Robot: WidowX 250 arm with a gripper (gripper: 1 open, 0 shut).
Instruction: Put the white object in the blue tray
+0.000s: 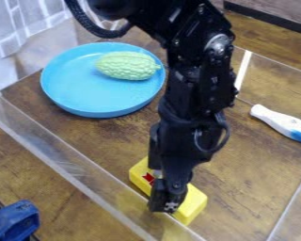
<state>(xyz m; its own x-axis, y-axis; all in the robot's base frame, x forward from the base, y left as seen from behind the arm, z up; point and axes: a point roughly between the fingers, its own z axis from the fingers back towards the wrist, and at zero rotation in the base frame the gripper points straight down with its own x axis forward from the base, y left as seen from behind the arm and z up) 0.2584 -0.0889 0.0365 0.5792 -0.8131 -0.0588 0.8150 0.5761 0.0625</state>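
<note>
Your round tray [95, 92] sits back left, melon [127, 65] in it. Box [188, 203] is front of centre, just under the gripper [169, 193]; contact there looks unclear. White object [281, 123] lies on the table [247, 151] at far right, well apart from the tray. Blue item is front left, outside the clear barrier [68, 162].

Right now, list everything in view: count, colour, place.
blue tray: 1, bright blue, round, far left of the table
green bumpy oblong item: 1, pale green, in the tray
yellow box: 1, yellow with red marking, near centre, partly behind the hand
white object: 1, white with a light-blue end, right side
blue item: 1, dark blue, near left corner, cut off by the frame
table: 1, brown wood, under it all
arm with hand: 1, black, over the yellow box
</note>
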